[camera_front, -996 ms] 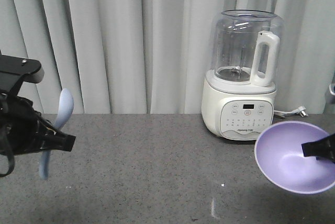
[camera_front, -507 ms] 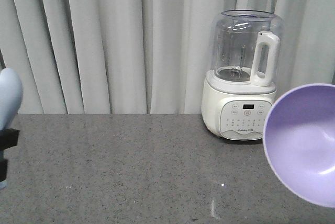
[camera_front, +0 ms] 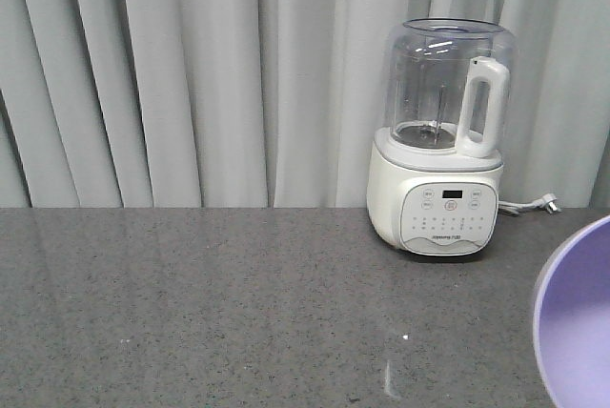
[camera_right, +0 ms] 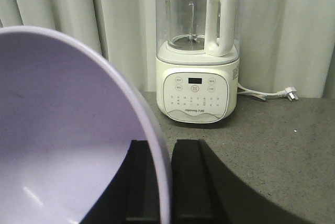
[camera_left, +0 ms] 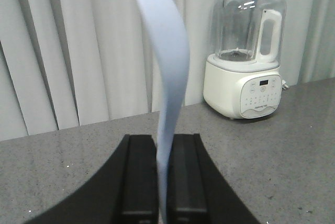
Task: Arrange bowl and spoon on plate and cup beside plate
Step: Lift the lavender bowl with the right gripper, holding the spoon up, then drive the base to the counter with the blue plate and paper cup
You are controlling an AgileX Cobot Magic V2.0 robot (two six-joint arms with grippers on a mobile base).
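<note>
Left wrist view: left hand [camera_left: 163,182] aimed level toward a pleated grey curtain [camera_left: 78,51], held above a speckled grey surface [camera_left: 272,156]. Two black fingers [camera_left: 140,177] pressed together on the pale whitish-blue spoon [camera_left: 170,72], pinching its narrow lower end. Spoon upright between them, curving and widening upward past the top edge (tip cut off). White blender [camera_left: 246,56] with a clear jug ahead and to the right of this hand, standing on the surface against the curtain.

Right wrist view: right hand [camera_right: 163,182] likewise aimed toward the curtain, above the surface. Black fingers closed on the rim of the lavender bowl [camera_right: 68,145], one inside the wall, one outside. Bowl tipped on edge, hollow turned to the left of the hand, filling the left half of the view. Blender straight ahead of the hand, its cord [camera_right: 261,94] trailing off to the right.

Front view: only a purple arc of the bowl [camera_front: 577,322] at the lower right edge, lower than the blender and to its right.
</note>
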